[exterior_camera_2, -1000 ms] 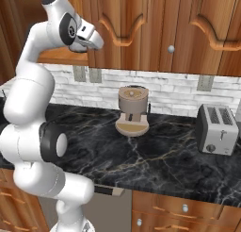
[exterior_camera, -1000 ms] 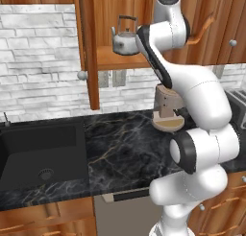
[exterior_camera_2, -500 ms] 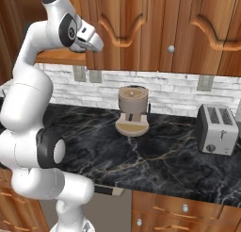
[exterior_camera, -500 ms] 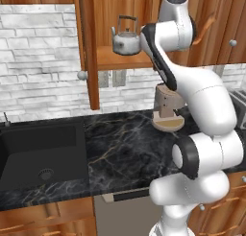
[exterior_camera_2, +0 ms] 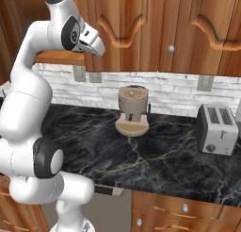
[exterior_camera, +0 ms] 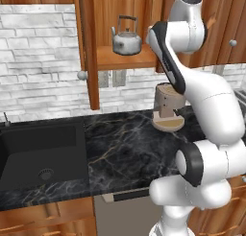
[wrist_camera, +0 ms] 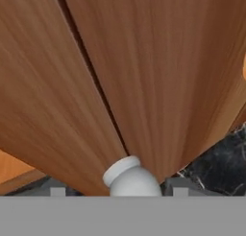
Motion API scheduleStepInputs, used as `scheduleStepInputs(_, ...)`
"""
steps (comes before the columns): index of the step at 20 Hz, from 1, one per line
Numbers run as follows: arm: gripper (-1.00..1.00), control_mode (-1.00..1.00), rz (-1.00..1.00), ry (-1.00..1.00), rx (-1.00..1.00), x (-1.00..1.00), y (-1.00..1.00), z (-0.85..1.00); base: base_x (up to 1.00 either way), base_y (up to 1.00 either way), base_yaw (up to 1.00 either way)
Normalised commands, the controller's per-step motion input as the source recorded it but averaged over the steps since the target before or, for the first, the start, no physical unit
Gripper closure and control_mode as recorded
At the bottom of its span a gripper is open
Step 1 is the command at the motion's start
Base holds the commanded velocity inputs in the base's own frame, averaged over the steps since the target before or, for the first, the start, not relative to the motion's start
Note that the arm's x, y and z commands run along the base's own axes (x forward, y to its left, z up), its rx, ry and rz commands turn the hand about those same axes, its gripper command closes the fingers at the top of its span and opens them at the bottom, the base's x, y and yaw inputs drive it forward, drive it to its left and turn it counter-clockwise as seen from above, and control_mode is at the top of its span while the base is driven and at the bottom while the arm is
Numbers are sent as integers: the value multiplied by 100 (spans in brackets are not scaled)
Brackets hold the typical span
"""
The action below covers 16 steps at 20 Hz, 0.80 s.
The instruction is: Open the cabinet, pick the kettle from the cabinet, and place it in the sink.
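The cabinet [exterior_camera: 120, 29] is seen in the left base view with its left door swung out edge-on, so that the carved face of that door cannot be made out. The kettle [exterior_camera: 127, 37] is shown on the wooden shelf inside, upright, its dark bail handle raised; its spout is too small to be told clearly. The sink [exterior_camera: 38, 151] is seen at the lower left of the counter, cut off by the picture's left edge, well apart from the kettle.

The gripper is hidden behind the arm's own wrist in the left base view but seen in the right one. In the hand view, a round silver knob [wrist_camera: 130, 178] is seen close up between the two finger tips [wrist_camera: 178, 187], which are largely cut off at the bottom; the jaws are seen to stand apart on either side of the knob. Whether the pads are touching it cannot be told. Wooden door panels [wrist_camera: 158, 72] are crossed by a dark seam.
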Motion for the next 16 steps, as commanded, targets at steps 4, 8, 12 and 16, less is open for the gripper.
scheduleStepInputs(4,100,-100,0,-7,8,-48,-17,4,0,0,0)
scheduleStepInputs(8,100,-100,0,-10,7,-52,-20,4,0,0,0)
scheduleStepInputs(12,100,-100,3,-15,7,-57,-26,4,0,0,0)
scheduleStepInputs(16,100,-100,6,-12,5,-59,-32,7,0,0,0)
